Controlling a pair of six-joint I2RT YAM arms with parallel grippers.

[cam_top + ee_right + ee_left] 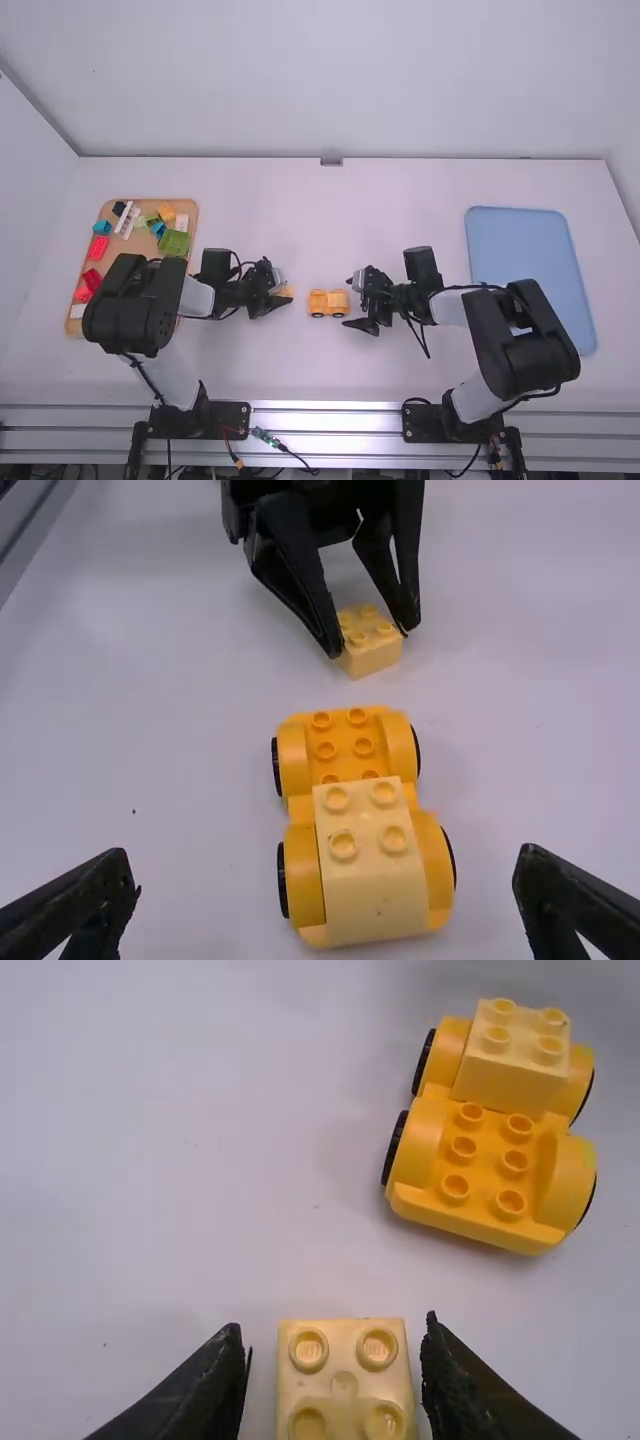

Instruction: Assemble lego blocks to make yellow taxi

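Observation:
The left gripper (278, 288) is low over the table, left of the yellow car. Its open fingers (335, 1375) stand on either side of a light yellow block (345, 1385), with narrow gaps beside it. In the right wrist view the same block (370, 645) lies on the table between the left gripper's fingertips. The orange-yellow wheeled car base (328, 303) stands between the grippers and carries a light yellow block (375, 870) on its end nearer the right gripper. Just right of the car is the right gripper (355, 304), its fingers (325, 885) wide apart, holding nothing.
A wooden tray (130, 225) with several coloured blocks stands at the left, partly behind the left arm. A blue tray (530, 255) lies at the right, behind and beside the right arm. White walls border the table.

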